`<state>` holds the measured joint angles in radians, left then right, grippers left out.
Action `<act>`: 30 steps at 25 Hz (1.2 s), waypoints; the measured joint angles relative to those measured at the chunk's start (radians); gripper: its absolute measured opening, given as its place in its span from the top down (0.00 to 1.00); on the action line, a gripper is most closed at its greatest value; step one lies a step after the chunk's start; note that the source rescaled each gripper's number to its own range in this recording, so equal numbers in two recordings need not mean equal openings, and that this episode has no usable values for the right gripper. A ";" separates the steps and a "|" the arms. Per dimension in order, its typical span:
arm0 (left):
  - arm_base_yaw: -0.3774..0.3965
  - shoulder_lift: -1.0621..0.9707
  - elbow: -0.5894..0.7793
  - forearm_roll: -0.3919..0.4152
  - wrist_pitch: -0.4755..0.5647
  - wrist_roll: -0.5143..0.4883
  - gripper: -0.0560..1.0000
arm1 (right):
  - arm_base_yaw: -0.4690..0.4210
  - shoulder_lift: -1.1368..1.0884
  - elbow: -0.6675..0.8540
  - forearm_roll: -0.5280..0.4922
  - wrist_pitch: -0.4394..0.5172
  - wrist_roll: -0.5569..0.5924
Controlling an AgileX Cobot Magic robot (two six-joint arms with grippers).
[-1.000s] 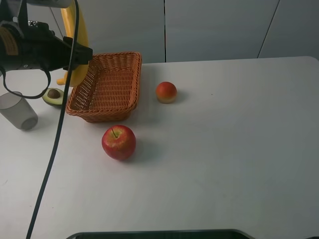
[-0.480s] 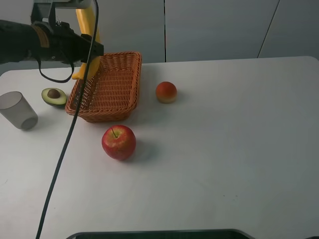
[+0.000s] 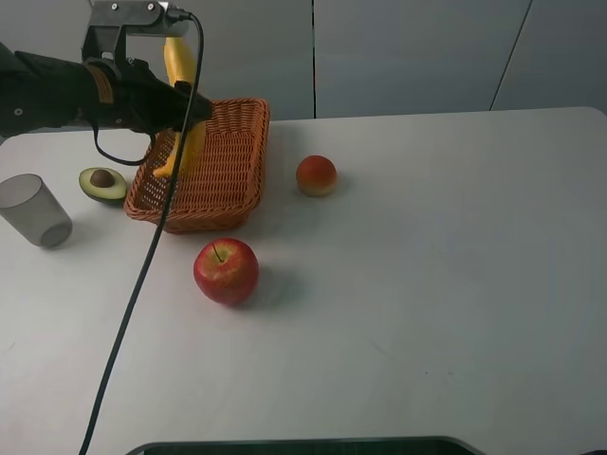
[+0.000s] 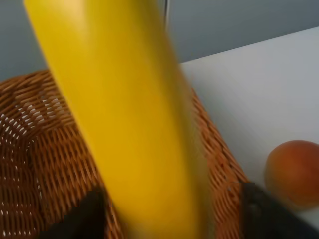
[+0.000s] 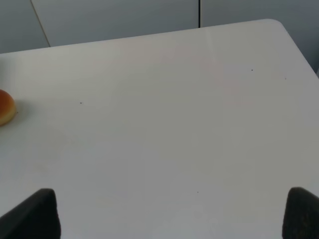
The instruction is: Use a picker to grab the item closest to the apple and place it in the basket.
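A red apple (image 3: 226, 270) sits on the white table in front of a wicker basket (image 3: 248, 161). My left gripper (image 3: 182, 106) is opening around a yellow banana (image 3: 178, 71), which hangs upright over the basket's left half with its lower tip inside the rim. The left wrist view is filled by the banana (image 4: 129, 124), with basket weave (image 4: 45, 164) behind it and dark fingertips (image 4: 84, 214) on either side. My right gripper (image 5: 167, 219) is open over bare table, nothing between its fingers; it is outside the exterior high view.
An orange-red round fruit (image 3: 316, 175) lies right of the basket, seen also as the fruit (image 4: 294, 172) and the fruit (image 5: 5, 107). An avocado half (image 3: 102, 182) and a grey cup (image 3: 35, 210) stand left of the basket. A black cable (image 3: 142, 284) trails from the left arm.
The left arm has carried the banana rightward, from behind the basket's left side to over the basket. Nothing else has moved.
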<state>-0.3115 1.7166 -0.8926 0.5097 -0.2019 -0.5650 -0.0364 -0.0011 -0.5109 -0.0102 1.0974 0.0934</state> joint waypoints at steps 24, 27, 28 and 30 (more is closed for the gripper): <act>-0.090 -0.423 0.000 -0.009 0.515 0.010 0.01 | 0.000 0.000 0.000 0.000 0.000 0.000; -0.094 -0.492 0.000 -0.090 0.614 0.091 0.01 | 0.000 0.000 0.000 0.000 0.000 0.000; -0.094 -0.516 0.000 -0.137 0.645 0.134 0.01 | 0.000 0.000 0.000 0.000 0.000 0.000; -0.096 -0.564 0.000 -0.230 0.698 0.208 0.01 | 0.000 0.000 0.000 0.000 0.000 0.000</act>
<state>-0.4075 1.1530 -0.8926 0.2794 0.4959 -0.3574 -0.0364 -0.0011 -0.5109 -0.0102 1.0974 0.0934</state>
